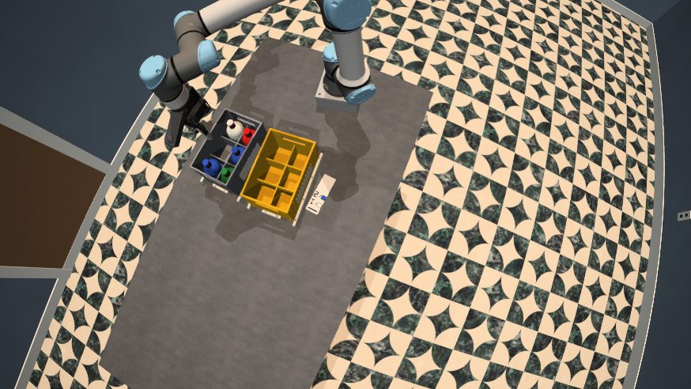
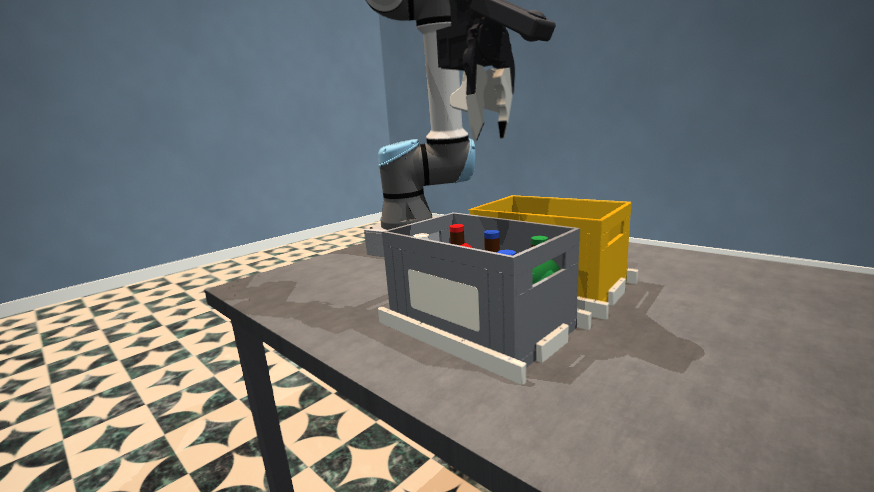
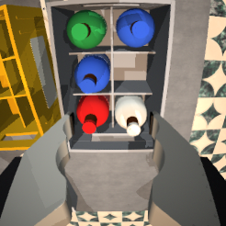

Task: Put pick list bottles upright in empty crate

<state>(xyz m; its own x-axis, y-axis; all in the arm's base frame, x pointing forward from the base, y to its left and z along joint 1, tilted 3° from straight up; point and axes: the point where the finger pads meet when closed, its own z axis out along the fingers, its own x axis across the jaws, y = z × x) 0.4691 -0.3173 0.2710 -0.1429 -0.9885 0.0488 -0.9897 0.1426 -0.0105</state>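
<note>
The pincer (image 1: 205, 130) (image 2: 489, 134) (image 3: 111, 113) is released, its fingers partly apart with nothing between them, above the left end of the grey crate (image 1: 243, 116) (image 2: 544, 311) (image 3: 161, 55).

In that crate's far row, left to right, stand a red bottle (image 1: 247, 137) (image 2: 456, 231) (image 3: 93, 111), a blue bottle (image 1: 236, 155) (image 2: 491, 235) (image 3: 93, 73) and a green bottle (image 1: 226, 175) (image 2: 543, 271) (image 3: 86, 29). Its near row has a white bottle (image 1: 235, 130) (image 2: 420, 235) (image 3: 130, 112) left, a vacant middle compartment, and a second blue bottle (image 1: 211, 167) (image 2: 506, 253) (image 3: 135, 28) right.

Beyond, the yellow crate (image 1: 292, 135) (image 2: 602, 262) (image 3: 36, 130) sits level and bottle-free on the bench (image 1: 217, 299) (image 2: 703, 415) (image 3: 110, 179). The pick list (image 1: 325, 188) lies past it, apparently reading white 1, blue 2.
</note>
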